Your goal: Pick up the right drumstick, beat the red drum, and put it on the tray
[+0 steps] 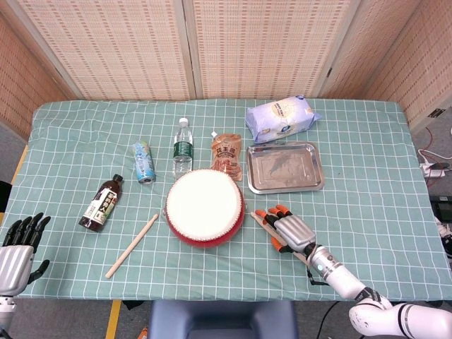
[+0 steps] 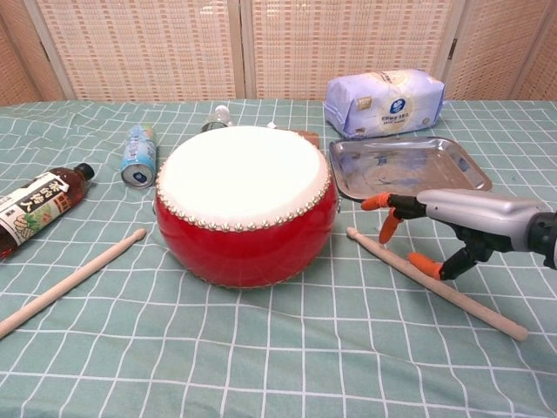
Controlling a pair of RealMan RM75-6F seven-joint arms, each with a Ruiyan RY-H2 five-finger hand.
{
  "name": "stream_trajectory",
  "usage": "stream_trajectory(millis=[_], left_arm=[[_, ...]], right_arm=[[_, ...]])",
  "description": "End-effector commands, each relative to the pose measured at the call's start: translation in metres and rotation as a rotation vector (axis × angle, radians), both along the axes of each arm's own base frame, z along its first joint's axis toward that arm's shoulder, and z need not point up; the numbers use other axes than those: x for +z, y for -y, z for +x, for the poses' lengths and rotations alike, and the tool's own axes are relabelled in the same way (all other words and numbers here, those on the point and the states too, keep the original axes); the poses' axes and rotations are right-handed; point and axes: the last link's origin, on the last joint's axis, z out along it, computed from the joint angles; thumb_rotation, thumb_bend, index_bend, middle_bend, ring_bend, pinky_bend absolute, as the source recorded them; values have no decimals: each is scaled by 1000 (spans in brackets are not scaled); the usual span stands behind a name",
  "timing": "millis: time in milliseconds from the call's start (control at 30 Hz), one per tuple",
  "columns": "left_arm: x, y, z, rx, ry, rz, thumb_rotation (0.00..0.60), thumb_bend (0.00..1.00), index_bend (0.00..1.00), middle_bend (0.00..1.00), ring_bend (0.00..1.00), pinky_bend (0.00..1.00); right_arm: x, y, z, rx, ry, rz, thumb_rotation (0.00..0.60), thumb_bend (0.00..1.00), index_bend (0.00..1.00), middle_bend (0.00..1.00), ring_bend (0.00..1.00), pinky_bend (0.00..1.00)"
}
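Note:
The red drum (image 1: 205,206) (image 2: 246,205) with its white skin stands mid-table. Just to its right lies the right drumstick (image 1: 256,216) (image 2: 474,305), slanting from near the drum toward the front edge. My right hand (image 1: 289,229) (image 2: 452,222) is low over the stick's middle with its orange-tipped fingers spread, and the thumb tip touches the stick; no closed grip shows. The steel tray (image 1: 284,167) (image 2: 405,165) sits empty behind the hand. My left hand (image 1: 18,247) hangs off the table's front left corner, fingers apart and holding nothing.
A second drumstick (image 1: 132,245) (image 2: 70,281) lies left of the drum. A brown sauce bottle (image 1: 102,201), a can (image 1: 144,162), a water bottle (image 1: 183,148) and a snack pouch (image 1: 226,153) are behind it. A tissue pack (image 1: 281,119) is beyond the tray.

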Motion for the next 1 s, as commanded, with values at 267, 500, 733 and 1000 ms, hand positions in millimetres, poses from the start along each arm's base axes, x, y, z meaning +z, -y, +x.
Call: stream_trajectory(millis=[267,500,733,1000], left_arm=[[-2,-1,2,-8,3,-9,600,225,38,4,0,33],[-2,0,1,-4,6,-13,600,226,38,4,0,33],[-2,1,0,-1,11,-12,600,225,38,4,0,33],[-2,1,-2,2,15,-11,600,225,38,4,0,33]], right_arm=[[0,-27,-25,11,-38,-93,600,167,0,31,0,0],[-3,-31,-40,-42,-57,-104,600,164,0,16,0,0],[-4,-30,-48,-31,-101,-128,600,163,0,16,0,0],[2,-20,-59,-57,-148,-162,600,163,0,16,0,0]])
